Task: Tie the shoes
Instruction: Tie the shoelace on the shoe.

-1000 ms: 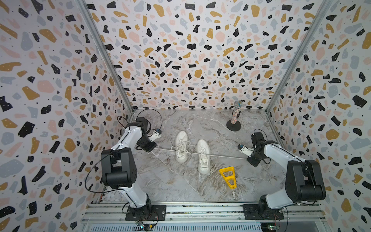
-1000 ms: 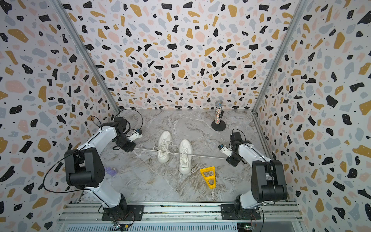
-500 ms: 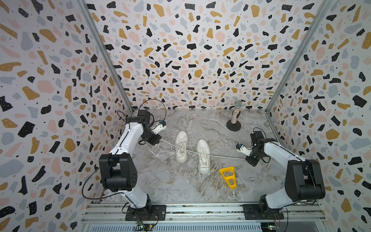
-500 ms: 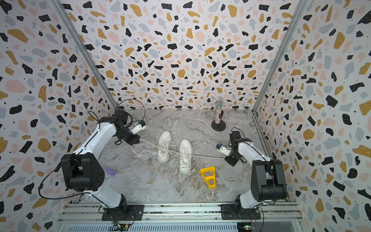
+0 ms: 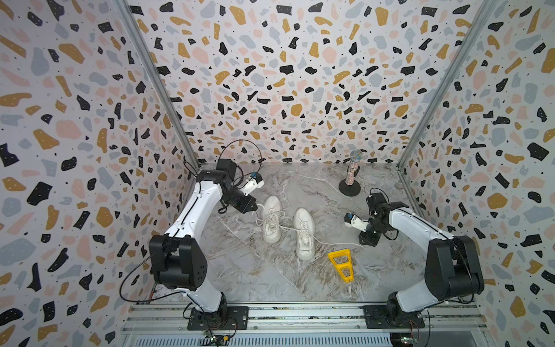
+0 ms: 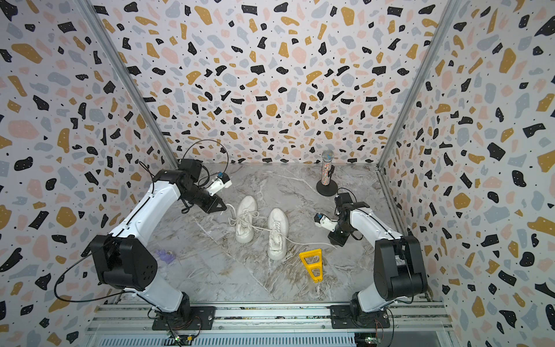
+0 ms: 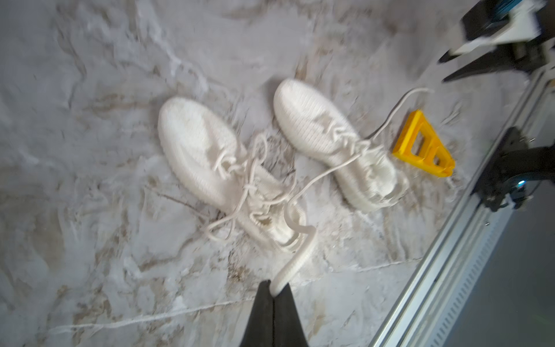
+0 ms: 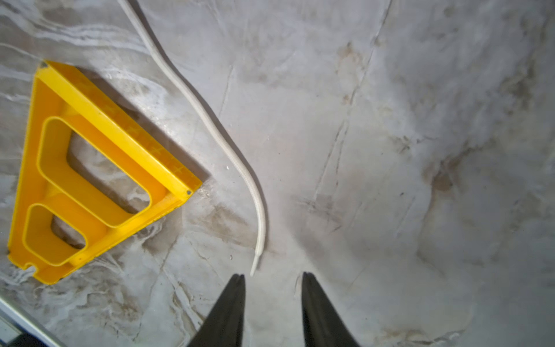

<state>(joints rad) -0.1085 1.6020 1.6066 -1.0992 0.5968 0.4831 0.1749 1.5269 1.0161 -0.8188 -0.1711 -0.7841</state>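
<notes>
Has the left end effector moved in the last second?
Yes: the left end effector has swung in toward the nearest shoe, which stayed put, slackening the lace it grips.

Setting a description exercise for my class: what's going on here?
Two robot arms are tying white sneakers on a marble table. The left gripper is shut on one lace end. The right gripper is open, another lace end lying loose just ahead of its fingertips, beside a yellow triangular frame.

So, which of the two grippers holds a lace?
The left gripper: its jaws are shut on a lace. The right gripper is open, and a loose lace end lies on the table just in front of it.
</notes>
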